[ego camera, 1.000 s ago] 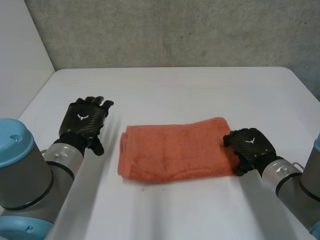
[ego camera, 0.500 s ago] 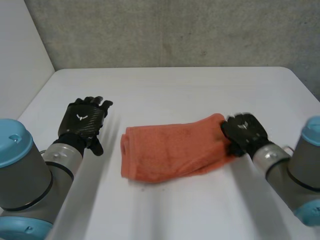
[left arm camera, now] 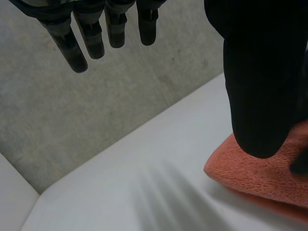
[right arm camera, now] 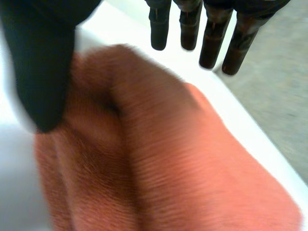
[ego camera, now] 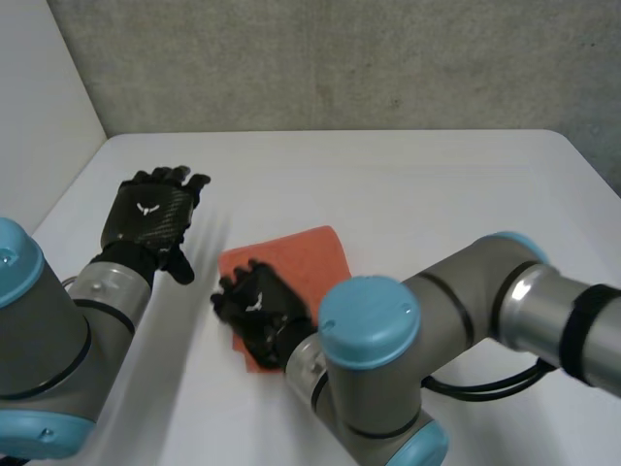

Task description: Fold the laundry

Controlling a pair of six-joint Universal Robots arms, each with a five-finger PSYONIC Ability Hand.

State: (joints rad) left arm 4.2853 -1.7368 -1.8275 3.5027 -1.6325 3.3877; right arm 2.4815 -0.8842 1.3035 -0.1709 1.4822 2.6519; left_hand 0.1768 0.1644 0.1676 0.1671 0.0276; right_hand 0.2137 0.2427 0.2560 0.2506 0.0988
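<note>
An orange towel (ego camera: pixel 291 260) lies folded into a small stack on the white table (ego camera: pixel 417 184), left of the middle. My right arm reaches across it, and my right hand (ego camera: pixel 256 305) is over the stack's left front part. Its fingers (right arm camera: pixel 211 41) are straight and its thumb (right arm camera: pixel 43 72) stands apart, just above the towel (right arm camera: pixel 159 159), with no cloth pinched. My left hand (ego camera: pixel 148 218) hovers open to the left of the towel and does not touch it. From its wrist, straight fingers (left arm camera: pixel 86 38) hang in the air and the towel (left arm camera: pixel 260 175) lies beyond the thumb (left arm camera: pixel 260 86).
A grey wall (ego camera: pixel 340 58) runs behind the table's far edge. My right arm's elbow (ego camera: pixel 369 325) and forearm cover the table's front middle and hide the towel's near right part.
My right hand swept from the towel's right end over to its left end, bringing that end across so the towel is half as wide, then opened. My left hand shifted slightly back and left.
</note>
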